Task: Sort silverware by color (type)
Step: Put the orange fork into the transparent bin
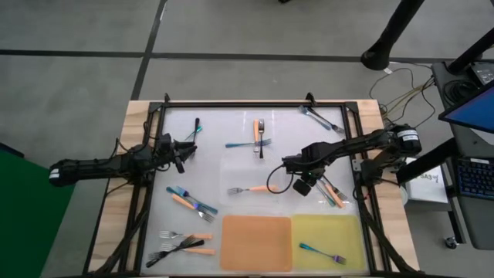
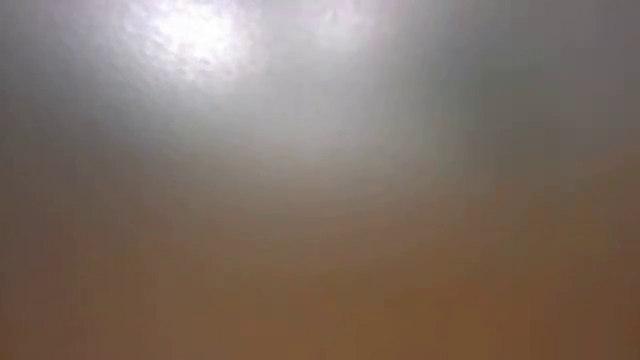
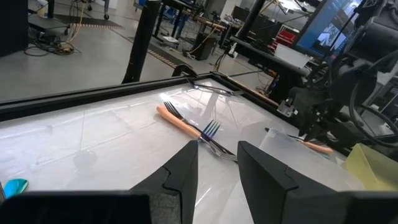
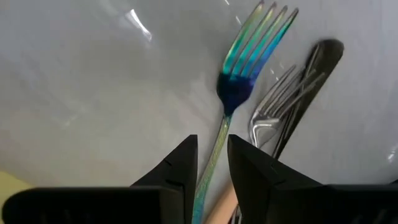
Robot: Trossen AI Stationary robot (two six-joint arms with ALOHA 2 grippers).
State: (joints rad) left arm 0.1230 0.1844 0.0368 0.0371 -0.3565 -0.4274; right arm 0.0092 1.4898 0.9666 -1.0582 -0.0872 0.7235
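The silverware lies scattered on the white table top. In the right wrist view my right gripper (image 4: 212,144) points down over a small pile near the table's right edge. Its fingers stand open on either side of an iridescent fork's handle (image 4: 214,155), with a gap on each side. A silver fork (image 4: 267,109) and a black handle (image 4: 311,68) lie beside it. In the high view this gripper (image 1: 302,185) is right of centre. My left gripper (image 1: 184,150) waits open at the table's left; ahead of it (image 3: 217,168) an orange-handled fork (image 3: 180,121) is crossed by another fork.
An orange mat (image 1: 256,243) and a yellow mat (image 1: 328,232) lie at the near edge; an iridescent fork (image 1: 323,252) rests on the yellow one. More forks lie near left (image 1: 185,243), centre (image 1: 255,189) and far middle (image 1: 258,137). A black frame (image 1: 255,104) rims the table. The low view shows only blur.
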